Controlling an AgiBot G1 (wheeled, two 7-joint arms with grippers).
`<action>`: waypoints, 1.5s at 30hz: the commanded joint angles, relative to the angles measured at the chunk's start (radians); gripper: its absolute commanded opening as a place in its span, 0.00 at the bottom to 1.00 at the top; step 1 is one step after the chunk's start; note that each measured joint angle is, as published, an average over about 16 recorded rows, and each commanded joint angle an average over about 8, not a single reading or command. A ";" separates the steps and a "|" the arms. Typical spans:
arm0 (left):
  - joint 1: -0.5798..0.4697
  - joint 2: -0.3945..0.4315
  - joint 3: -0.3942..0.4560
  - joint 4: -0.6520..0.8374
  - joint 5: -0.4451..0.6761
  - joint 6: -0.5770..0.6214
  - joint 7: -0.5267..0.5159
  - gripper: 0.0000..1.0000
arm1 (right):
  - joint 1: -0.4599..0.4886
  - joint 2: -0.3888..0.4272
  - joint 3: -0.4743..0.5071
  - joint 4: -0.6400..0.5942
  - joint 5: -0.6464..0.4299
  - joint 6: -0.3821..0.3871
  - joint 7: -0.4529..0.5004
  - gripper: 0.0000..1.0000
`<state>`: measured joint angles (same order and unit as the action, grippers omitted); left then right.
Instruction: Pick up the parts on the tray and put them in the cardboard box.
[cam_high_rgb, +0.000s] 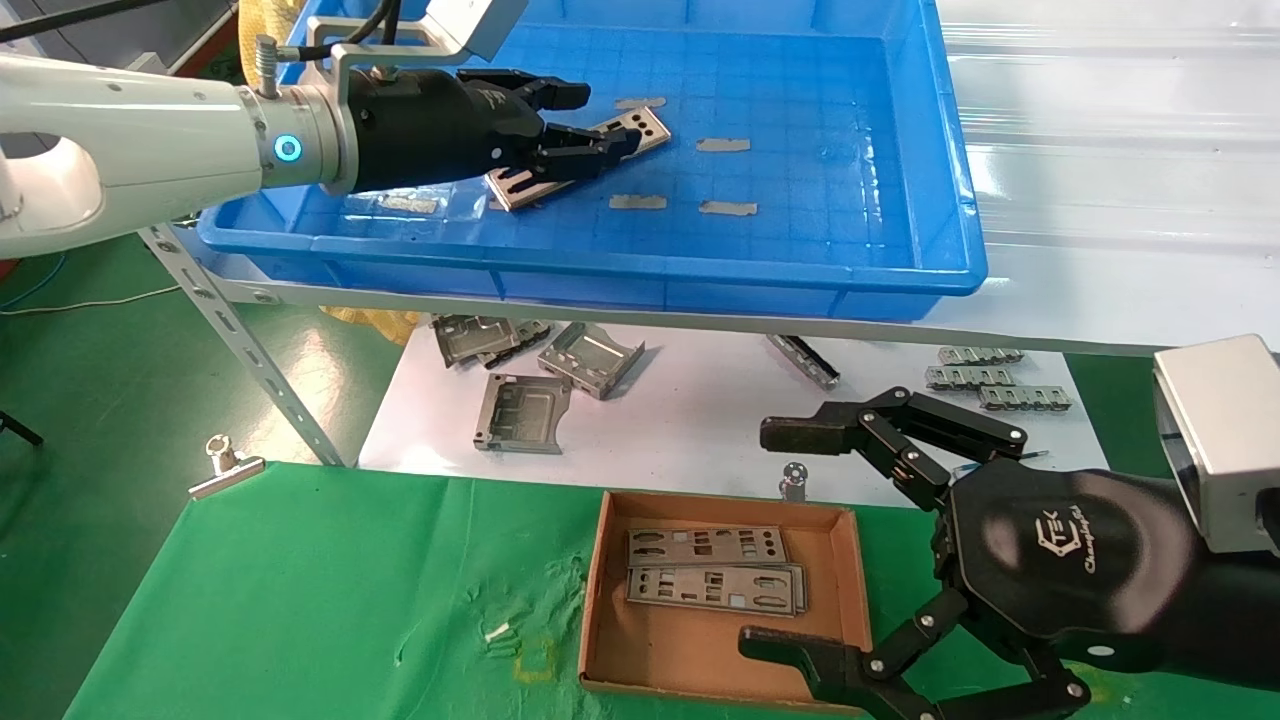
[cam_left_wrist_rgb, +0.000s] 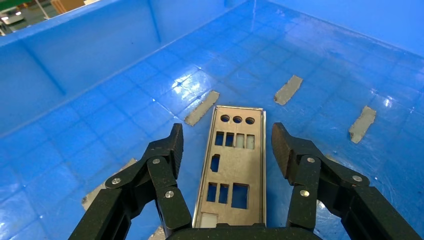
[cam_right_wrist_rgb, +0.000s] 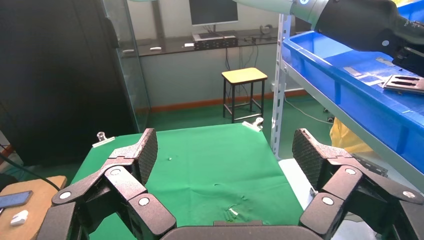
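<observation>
One part, a thin silver plate with port cut-outs (cam_high_rgb: 648, 126), lies flat on the floor of the blue tray (cam_high_rgb: 600, 265). My left gripper (cam_high_rgb: 590, 120) is open just over it. In the left wrist view the plate (cam_left_wrist_rgb: 235, 165) lies lengthwise between the spread fingers (cam_left_wrist_rgb: 172, 150) with a gap on each side. The cardboard box (cam_high_rgb: 593, 600) sits on the green cloth and holds at least three plates (cam_high_rgb: 705, 545). My right gripper (cam_high_rgb: 775, 540) is open and empty at the box's right end; its wrist view shows nothing between the fingers (cam_right_wrist_rgb: 145, 152).
Several grey tape strips (cam_high_rgb: 723, 144) lie on the tray floor. Boxy grey brackets (cam_high_rgb: 522, 412) and small metal pieces (cam_high_rgb: 975, 376) lie on a white sheet under the shelf. A slanted metal shelf leg (cam_high_rgb: 240, 340) and a binder clip (cam_high_rgb: 225, 465) are at the left.
</observation>
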<state>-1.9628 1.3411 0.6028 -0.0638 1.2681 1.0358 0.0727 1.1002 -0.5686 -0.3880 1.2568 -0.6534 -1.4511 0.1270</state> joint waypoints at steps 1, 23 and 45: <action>-0.001 -0.001 0.001 0.000 0.000 0.002 0.000 0.00 | 0.000 0.000 0.000 0.000 0.000 0.000 0.000 1.00; -0.006 -0.007 0.003 0.009 -0.009 0.018 0.003 0.00 | 0.000 0.000 0.000 0.000 0.000 0.000 0.000 1.00; -0.032 -0.015 0.017 0.016 0.005 0.074 0.055 1.00 | 0.000 0.000 0.000 0.000 0.000 0.000 0.000 1.00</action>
<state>-1.9940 1.3276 0.6207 -0.0461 1.2743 1.1048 0.1250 1.1002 -0.5685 -0.3882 1.2568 -0.6532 -1.4510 0.1269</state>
